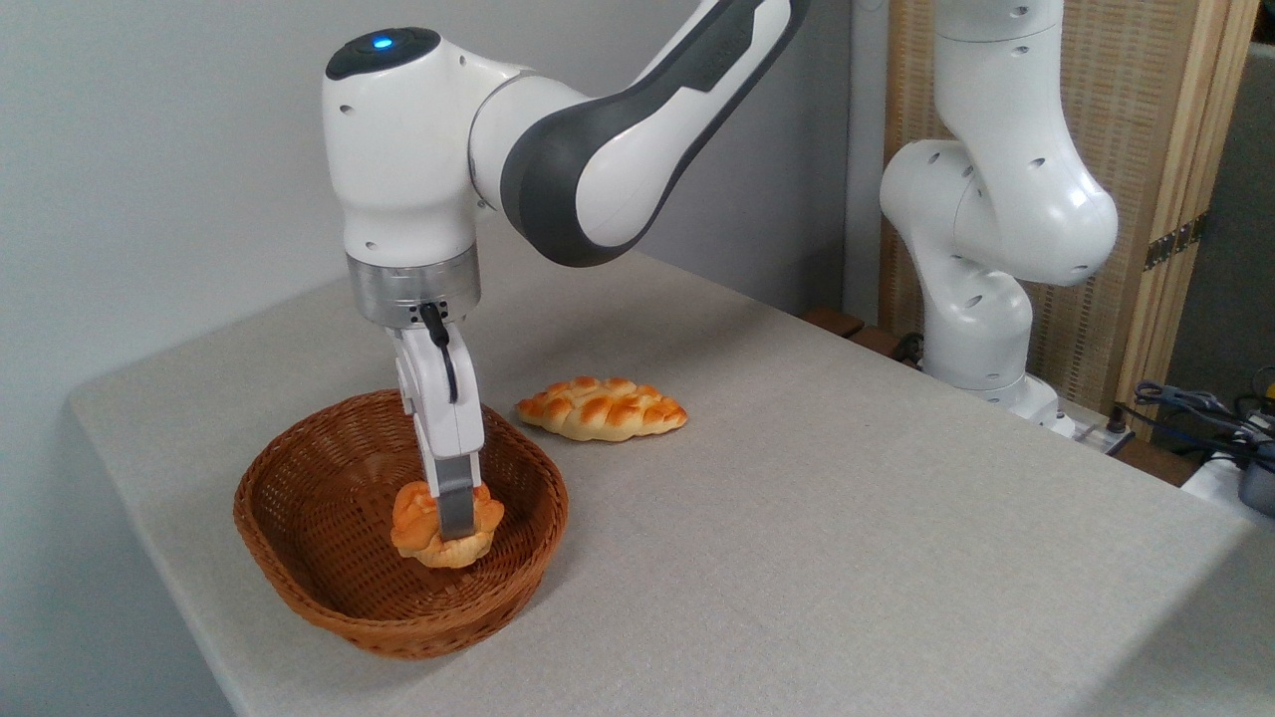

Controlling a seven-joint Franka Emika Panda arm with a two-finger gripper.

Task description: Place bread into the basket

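Nearest, the oval brown woven wicker basket [299,558] surrounds the small round orange-golden bread [423,528], pinched between the partly open fingers of the white two-finger gripper [456,518], seemingly just above the floor. Released tilted, it might roll against the wall; the braided golden loaf [603,408] lies apart to the right. No legible writing.
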